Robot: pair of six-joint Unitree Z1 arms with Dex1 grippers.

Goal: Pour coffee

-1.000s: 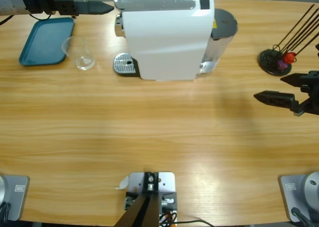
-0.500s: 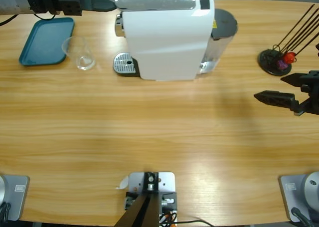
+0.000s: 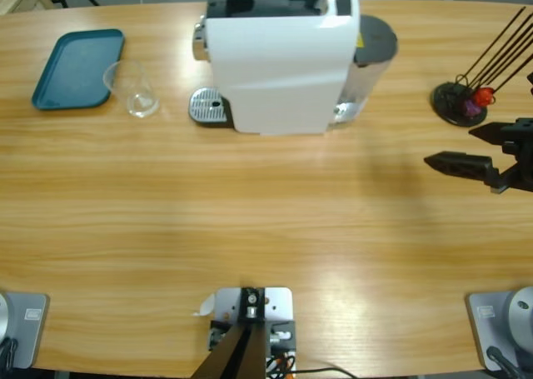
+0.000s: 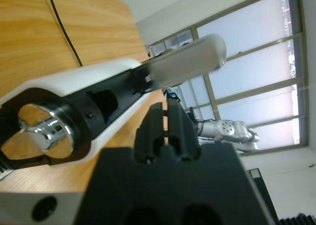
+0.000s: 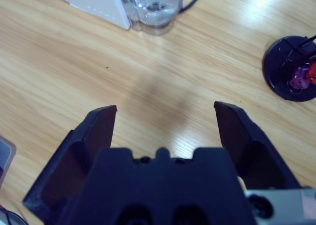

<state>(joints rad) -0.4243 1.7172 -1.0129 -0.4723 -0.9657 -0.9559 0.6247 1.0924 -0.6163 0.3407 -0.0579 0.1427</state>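
A: Where's the coffee?
B: None visible; the small clear glass (image 3: 137, 96) at upper left looks empty, beside the white coffee machine (image 3: 279, 62).
A: Grippers?
B: Left gripper (image 4: 167, 117) pinched together, empty, at the machine's raised lid; right gripper (image 5: 165, 118) at right edge, spread wide, empty.

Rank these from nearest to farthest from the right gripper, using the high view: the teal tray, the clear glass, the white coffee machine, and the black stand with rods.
Measured from the right gripper, at the table's right edge:
1. Black stand with rods, just beyond it, far right.
2. White coffee machine, centre back.
3. Clear glass, left of the machine.
4. Teal tray, far left.
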